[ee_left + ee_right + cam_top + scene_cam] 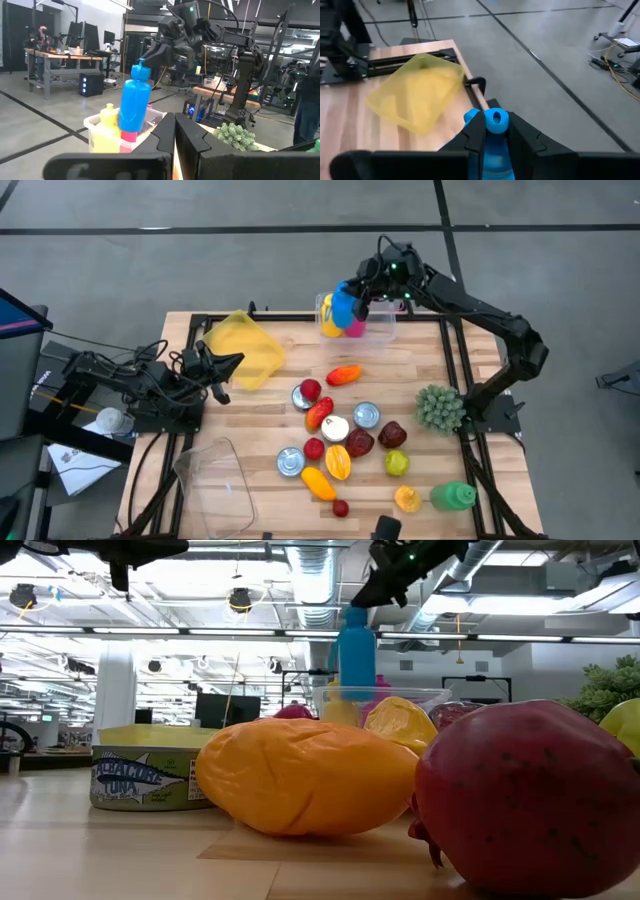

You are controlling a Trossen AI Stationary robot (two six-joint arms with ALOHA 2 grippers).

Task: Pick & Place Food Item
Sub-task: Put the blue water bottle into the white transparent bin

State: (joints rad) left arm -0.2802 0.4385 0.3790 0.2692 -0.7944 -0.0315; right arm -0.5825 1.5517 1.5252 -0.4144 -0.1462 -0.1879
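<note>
Right end effector (495,131) around blue bottle (496,145) cap.

Wooden table (420,365) carrying scattered food items. Landmark: white-lidded tin (335,428) near the centre. Around it lie three further tins (366,415) (291,461), red, orange and yellow fruit, and a pomegranate (359,443). Beyond it stands a clear bin (375,328); a yellow bin (243,348) lies toward the left arm's side, a green artificial plant (439,407) toward the right's.

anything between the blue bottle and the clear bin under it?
No obstacle visible. The right gripper holds the blue bottle by its cap over the clear bin; yellow and pink items already fill part of it.
</note>
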